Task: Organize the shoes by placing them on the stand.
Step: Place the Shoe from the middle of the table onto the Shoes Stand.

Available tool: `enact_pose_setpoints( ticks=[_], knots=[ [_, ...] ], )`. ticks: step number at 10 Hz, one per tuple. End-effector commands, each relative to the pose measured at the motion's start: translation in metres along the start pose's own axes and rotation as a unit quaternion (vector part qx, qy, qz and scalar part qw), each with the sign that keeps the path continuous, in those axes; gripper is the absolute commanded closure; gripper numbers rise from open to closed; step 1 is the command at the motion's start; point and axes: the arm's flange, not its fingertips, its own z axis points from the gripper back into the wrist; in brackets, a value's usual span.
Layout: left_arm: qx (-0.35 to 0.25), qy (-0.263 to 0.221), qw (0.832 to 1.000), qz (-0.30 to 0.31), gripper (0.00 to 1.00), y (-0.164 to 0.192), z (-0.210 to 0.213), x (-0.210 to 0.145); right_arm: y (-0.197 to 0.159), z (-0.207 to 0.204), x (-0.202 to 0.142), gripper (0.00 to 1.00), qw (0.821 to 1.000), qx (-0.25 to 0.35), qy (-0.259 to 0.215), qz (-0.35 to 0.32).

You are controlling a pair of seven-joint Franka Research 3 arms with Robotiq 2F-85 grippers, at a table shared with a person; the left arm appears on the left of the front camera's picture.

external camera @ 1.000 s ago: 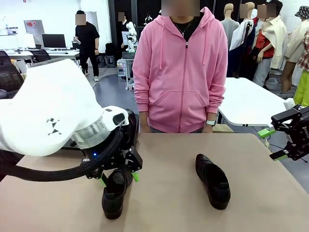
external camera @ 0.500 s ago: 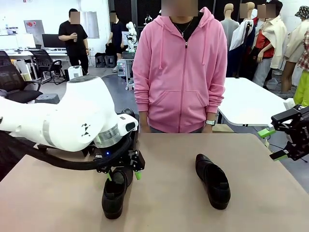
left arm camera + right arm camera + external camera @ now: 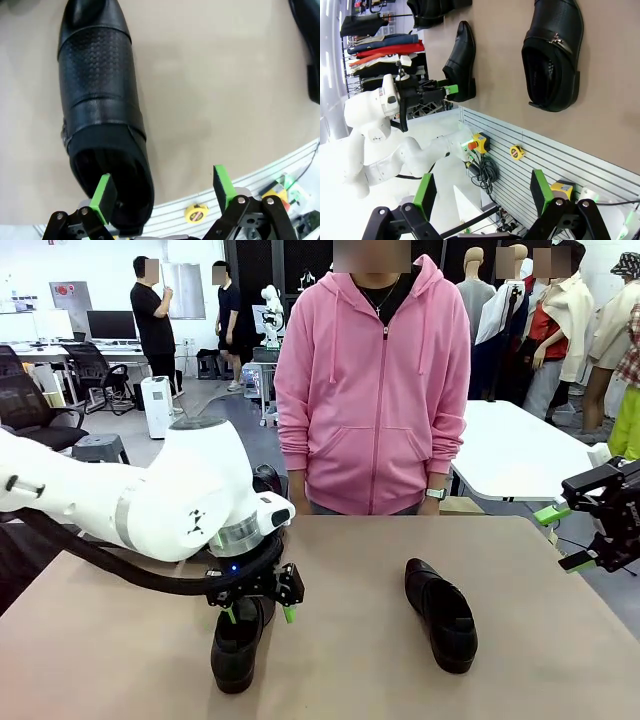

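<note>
On the tan tabletop point(image 3: 340, 670) one shoe point(image 3: 236, 655) sits under the wide left gripper point(image 3: 259, 614); right gripper point(image 3: 560, 537) wide, empty

left arm point(image 3: 180, 500): bulky white link has swung back and sunk, uncovering the room behind | left pincer point(image 3: 259, 614): shifted slightly rightward and lower over the heel end of the near shoe point(image 3: 236, 650) | background: person in black point(image 3: 150, 310) stepped leftward
</note>
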Motion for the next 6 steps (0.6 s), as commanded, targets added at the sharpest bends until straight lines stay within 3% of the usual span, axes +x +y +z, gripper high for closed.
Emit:
enact_pose_setpoints(
  ticks=[1, 2, 3, 4, 5, 6],
  knots=[
    [0.008, -0.022, 1.000, -0.008, 0.00, -0.002, -0.012, 0.012, 0.000, 0.003, 0.002, 0.00, 1.000, 0.003, 0.002, 0.013],
    [0.015, -0.022, 1.000, -0.011, 0.00, -0.003, -0.020, 0.014, 0.000, 0.003, 0.002, 0.00, 1.000, 0.003, 0.002, 0.013],
    [0.022, -0.020, 1.000, -0.006, 0.27, -0.002, -0.027, 0.016, 0.000, 0.003, 0.002, 0.00, 1.000, 0.003, 0.002, 0.013],
    [0.032, -0.011, 0.999, -0.004, 0.86, -0.002, -0.032, 0.017, 0.000, 0.003, 0.002, 0.00, 1.000, 0.003, 0.002, 0.013],
    [0.031, -0.006, 1.000, -0.005, 1.00, -0.002, -0.033, 0.017, 0.000, 0.003, 0.002, 0.00, 1.000, 0.003, 0.002, 0.013],
    [0.033, -0.008, 0.999, -0.001, 1.00, -0.001, -0.032, 0.017, 0.000, 0.003, 0.002, 0.00, 1.000, 0.003, 0.002, 0.013]
  ],
)
